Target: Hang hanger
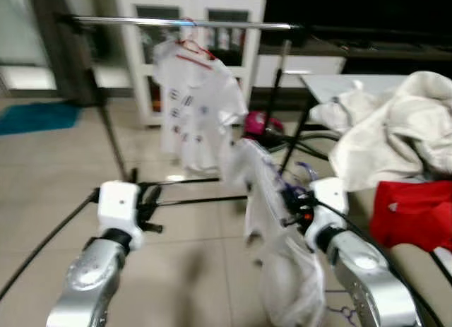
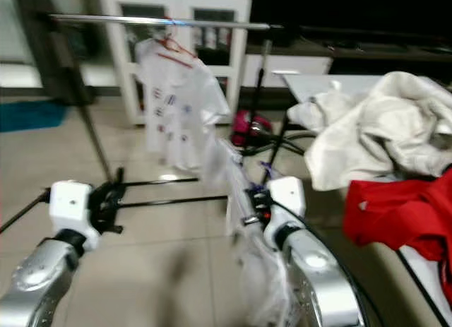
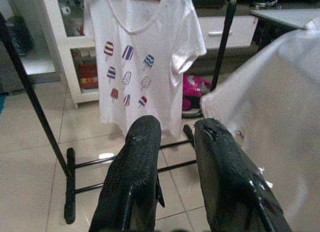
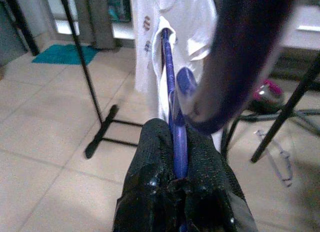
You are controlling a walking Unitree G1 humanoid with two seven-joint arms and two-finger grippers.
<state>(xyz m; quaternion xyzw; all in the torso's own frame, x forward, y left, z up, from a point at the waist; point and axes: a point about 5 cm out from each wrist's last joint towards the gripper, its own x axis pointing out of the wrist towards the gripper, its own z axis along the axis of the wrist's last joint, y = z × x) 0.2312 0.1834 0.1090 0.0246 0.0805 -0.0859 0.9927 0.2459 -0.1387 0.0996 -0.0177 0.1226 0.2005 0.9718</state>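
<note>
My right gripper (image 1: 291, 200) is shut on a blue hanger (image 4: 175, 117) that carries a white garment (image 1: 272, 235), held low over the floor in front of the clothes rail (image 1: 183, 22). The hanger's hook (image 4: 235, 51) curves close past the right wrist camera. A white T-shirt with popsicle prints (image 3: 142, 56) hangs from the rail on a red hanger (image 1: 194, 48). My left gripper (image 3: 176, 137) is open, with nothing between its fingers, raised at the left and pointing toward the rack's base.
The rack's black legs and floor bars (image 1: 191, 189) cross the tiles ahead. A table (image 1: 339, 83) at the right holds a heap of white laundry (image 1: 395, 129) and a red garment (image 1: 413, 214). A white cabinet (image 1: 134, 66) stands behind the rail. A teal mat (image 1: 35, 116) lies far left.
</note>
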